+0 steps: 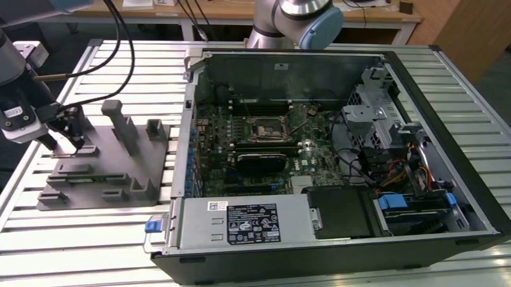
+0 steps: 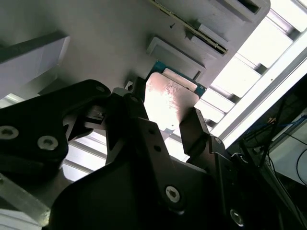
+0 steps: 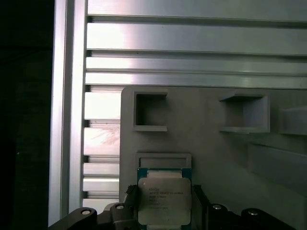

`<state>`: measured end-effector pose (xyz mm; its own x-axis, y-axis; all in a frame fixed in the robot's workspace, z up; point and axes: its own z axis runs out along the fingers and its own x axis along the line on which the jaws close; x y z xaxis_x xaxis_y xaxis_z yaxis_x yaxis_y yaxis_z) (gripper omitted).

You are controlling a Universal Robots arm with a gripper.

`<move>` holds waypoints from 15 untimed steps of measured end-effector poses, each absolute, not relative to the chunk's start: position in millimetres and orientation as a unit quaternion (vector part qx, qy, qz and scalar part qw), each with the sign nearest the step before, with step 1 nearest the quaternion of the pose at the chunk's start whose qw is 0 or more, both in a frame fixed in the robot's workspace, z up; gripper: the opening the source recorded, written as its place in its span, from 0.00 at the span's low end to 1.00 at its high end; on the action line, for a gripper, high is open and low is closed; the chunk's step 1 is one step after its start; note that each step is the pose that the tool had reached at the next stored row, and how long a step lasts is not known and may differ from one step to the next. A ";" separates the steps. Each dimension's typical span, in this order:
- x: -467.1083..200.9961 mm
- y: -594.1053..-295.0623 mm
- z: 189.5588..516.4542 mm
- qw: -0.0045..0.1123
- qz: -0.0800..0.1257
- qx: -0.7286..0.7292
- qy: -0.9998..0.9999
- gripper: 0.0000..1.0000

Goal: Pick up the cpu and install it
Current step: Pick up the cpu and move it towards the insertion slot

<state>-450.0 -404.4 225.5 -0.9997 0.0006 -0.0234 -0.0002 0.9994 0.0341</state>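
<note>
Exterior view: gripper (image 1: 68,139) sits low over a grey fixture (image 1: 119,173) that lies on a slatted metal table (image 1: 128,72). Its fingertips are down at the fixture's top face, close to one corner. Cables (image 1: 119,36) run up from the wrist.

An open case (image 1: 471,197) lies well apart from the gripper, toward the exterior view's right. It holds the motherboard (image 1: 312,161), and the socket (image 1: 265,127) sits near the board's middle, nothing in it that can be told from here. The arm base (image 1: 295,18) stands beyond the case.

First wrist view: cpu (image 3: 164,201) is right between the fingers (image 3: 132,194), silver top facing the camera, green rim showing at its far edge. One finger touches each side edge, so the gripper is closed on the cpu. Just beyond the cpu is a raised pocket lip (image 3: 164,159) of the fixture. Farther out from the gripper are two square recesses (image 3: 151,111), then table slats.

Second wrist view: same grip seen from the side. The cpu (image 2: 168,103) is pinched between two dark fingers (image 2: 194,129), bright glare on its top. The fixture face is right behind it.

Cannot tell whether the cpu is lifted clear of the fixture or resting in its pocket.
</note>
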 end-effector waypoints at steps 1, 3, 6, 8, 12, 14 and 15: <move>-449.9 -404.5 226.7 0.012 0.017 0.000 1.000 0.53; -450.0 -404.4 228.6 0.012 0.017 0.000 1.000 0.53; -449.9 -404.4 229.4 0.012 0.017 0.000 1.000 0.53; -449.9 -404.4 229.9 0.012 0.017 0.000 1.000 0.53; -449.9 -404.4 230.4 0.012 0.017 0.000 1.000 0.53; -450.0 -404.5 231.0 0.012 0.017 0.000 1.000 0.53; -450.0 -404.4 231.3 0.012 0.017 0.000 1.000 0.53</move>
<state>-450.0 -404.4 231.3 -0.9997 0.0006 -0.0233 -0.0002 0.9994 0.0340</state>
